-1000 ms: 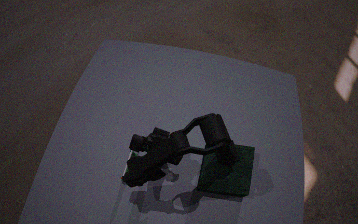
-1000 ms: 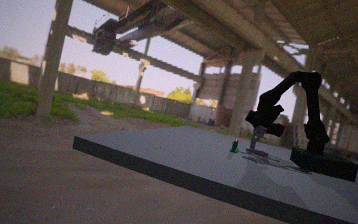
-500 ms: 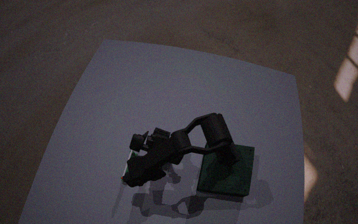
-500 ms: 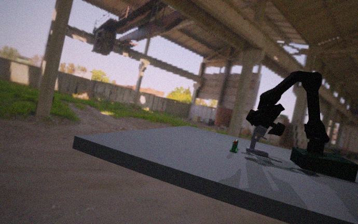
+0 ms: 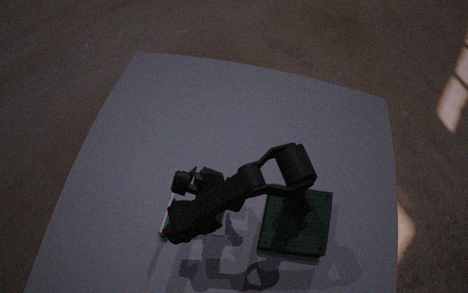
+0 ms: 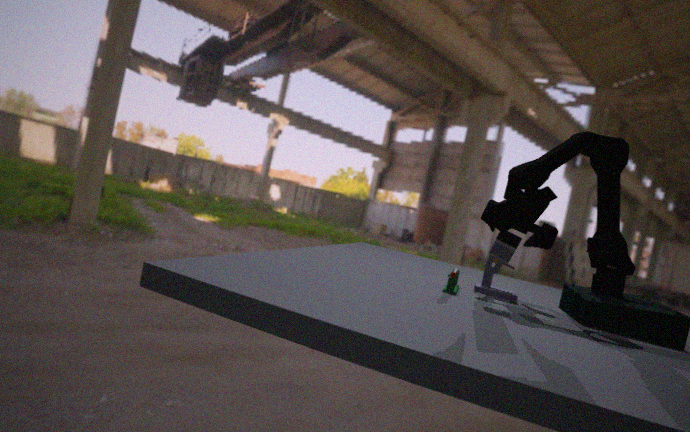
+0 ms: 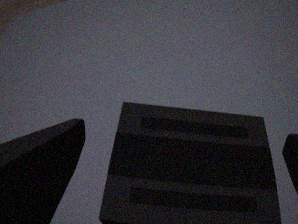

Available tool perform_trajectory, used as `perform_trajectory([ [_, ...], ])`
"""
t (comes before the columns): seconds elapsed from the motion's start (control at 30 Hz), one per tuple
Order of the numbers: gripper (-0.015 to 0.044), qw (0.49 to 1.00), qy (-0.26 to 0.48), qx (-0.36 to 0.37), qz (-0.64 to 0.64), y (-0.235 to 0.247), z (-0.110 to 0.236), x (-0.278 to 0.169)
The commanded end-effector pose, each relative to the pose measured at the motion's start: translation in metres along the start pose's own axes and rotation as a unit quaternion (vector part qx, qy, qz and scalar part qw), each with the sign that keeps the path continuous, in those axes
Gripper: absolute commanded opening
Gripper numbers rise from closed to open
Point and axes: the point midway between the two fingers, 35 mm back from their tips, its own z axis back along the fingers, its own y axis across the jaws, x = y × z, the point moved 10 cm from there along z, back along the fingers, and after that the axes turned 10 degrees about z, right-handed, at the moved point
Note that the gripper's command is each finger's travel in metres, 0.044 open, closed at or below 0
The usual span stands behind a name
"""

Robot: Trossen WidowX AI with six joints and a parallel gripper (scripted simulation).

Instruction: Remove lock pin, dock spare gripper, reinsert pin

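My gripper is open and empty. Its fingers stand apart on either side of the spare gripper's dark, slotted block, with gaps beside it. In the exterior view the grey mount stands upright under my gripper. The spare gripper appears to sit at the mount's top; how deep its spigot is cannot be told. The white lock pin with a red end lies along a small green holder, apart from the mount. In the top view the arm hides the mount.
The arm's dark green base stands at the right of the table. The holder is close beside the mount, on the side away from the arm base. The arm's shadows fall across the table near the mount.
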Motion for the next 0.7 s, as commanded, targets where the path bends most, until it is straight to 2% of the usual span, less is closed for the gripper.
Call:
perform_trajectory([
  [0.0, 0.0440, 1.000, 0.000, 0.000, -0.001, -0.001, 0.005, 0.008],
  [0.67, 0.0440, 1.000, 0.011, 0.016, 0.011, -0.011, 0.020, 0.046],
])
